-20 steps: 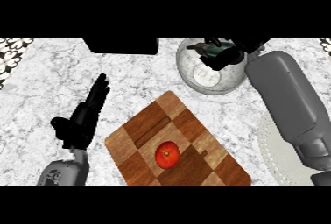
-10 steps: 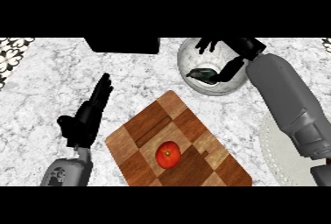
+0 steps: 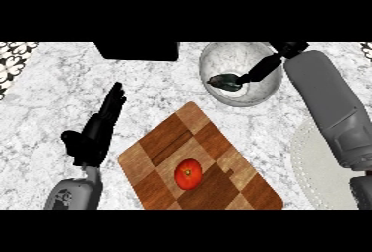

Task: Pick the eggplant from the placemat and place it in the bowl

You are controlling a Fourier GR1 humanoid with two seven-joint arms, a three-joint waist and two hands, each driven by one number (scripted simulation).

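Leftmost, the left hand [image 3: 93, 135] rests on the marble counter [image 3: 152, 88], fingers straight, unchanged over the last second. At centre, a tomato [image 3: 188, 173] sits on the wooden cutting board [image 3: 196, 157], untouched. Further right, the eggplant [image 3: 226, 82] now lies inside the bowl [image 3: 265, 88]; the right hand [image 3: 280, 54], curled over it a second ago, has lifted toward the rim with fingers extended. Judgement: placement looks complete, release nearly so. One fingertip may yet touch the eggplant; contact cannot be confirmed. The pale placemat [image 3: 320, 170] is cut off at the right edge and partly hidden by the forearm.
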